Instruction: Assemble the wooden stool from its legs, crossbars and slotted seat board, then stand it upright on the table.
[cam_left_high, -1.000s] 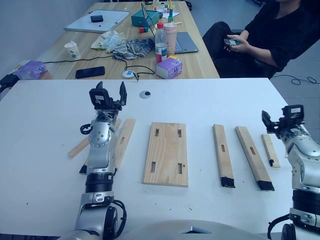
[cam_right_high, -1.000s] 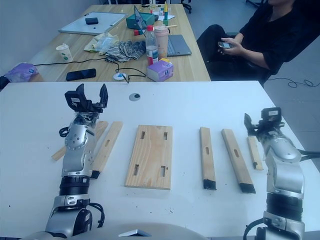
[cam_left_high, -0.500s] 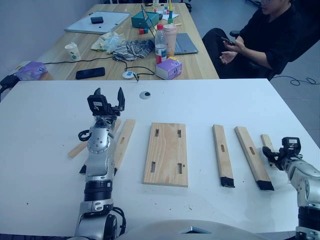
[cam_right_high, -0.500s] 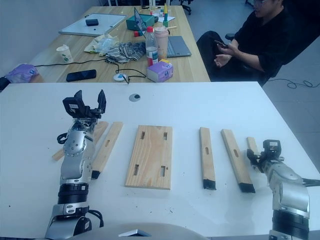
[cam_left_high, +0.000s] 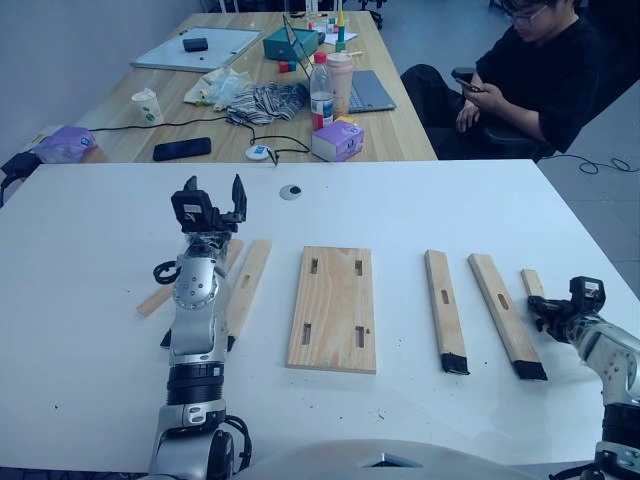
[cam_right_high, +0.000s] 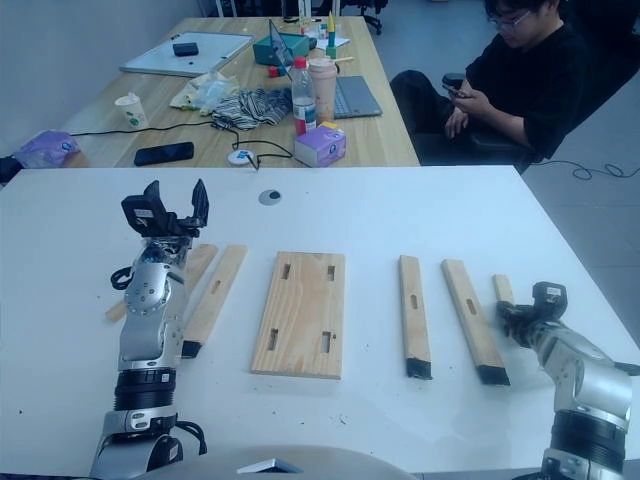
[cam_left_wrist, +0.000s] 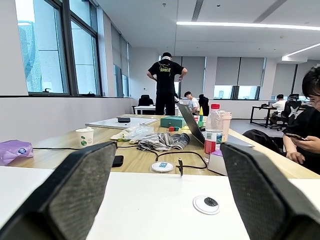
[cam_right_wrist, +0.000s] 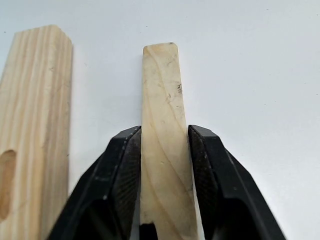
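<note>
Right gripper: clamped on the short crossbar lying on the table, beside the right-hand leg.
Left gripper: spread wide, raised near the left-hand leg.

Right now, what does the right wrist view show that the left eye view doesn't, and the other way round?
Right wrist view: up close, the right claw has its pads pressed against both sides of the short crossbar, which lies flat on the table. Left eye view: the slotted seat board, the middle leg, and more pieces by the raised, open left claw. Shared: that crossbar and the slotted leg beside it.
</note>
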